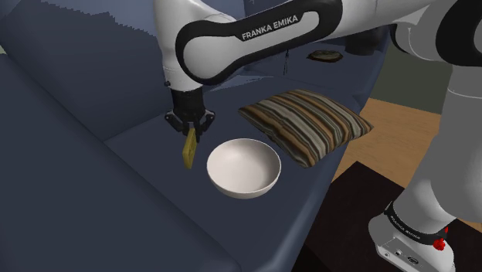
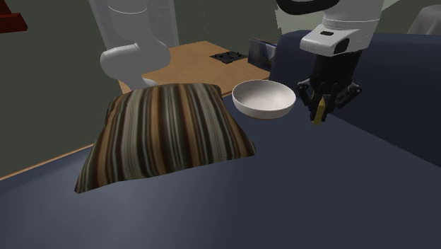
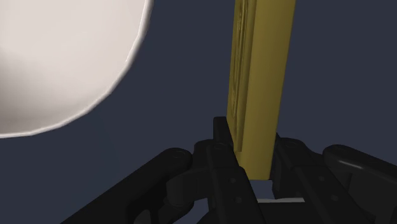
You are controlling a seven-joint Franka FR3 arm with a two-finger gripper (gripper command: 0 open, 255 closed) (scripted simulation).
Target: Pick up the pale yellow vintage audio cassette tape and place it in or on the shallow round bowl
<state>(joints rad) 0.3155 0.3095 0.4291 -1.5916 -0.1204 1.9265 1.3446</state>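
The cassette tape [image 1: 188, 148] is a flat mustard-yellow slab hanging edge-down from my gripper [image 1: 188, 128], which is shut on its upper end. It hangs above the dark blue sofa seat, just to the shoulder view's left of the white round bowl [image 1: 243, 168] and apart from it. In the second exterior view the gripper [image 2: 324, 102] holds the cassette [image 2: 320, 109] just right of the bowl [image 2: 263, 98]. Up close in the wrist view, the cassette [image 3: 261, 83] is clasped between the black fingers [image 3: 222, 143], with the bowl's rim [image 3: 95, 70] off to one side.
A striped brown cushion [image 1: 304, 122] lies on the sofa seat [image 1: 116, 209] beyond the bowl. The sofa's backrest rises at the shoulder view's left. A small dark dish [image 1: 325, 56] sits at the far back. A wooden floor [image 2: 191, 60] lies past the seat edge.
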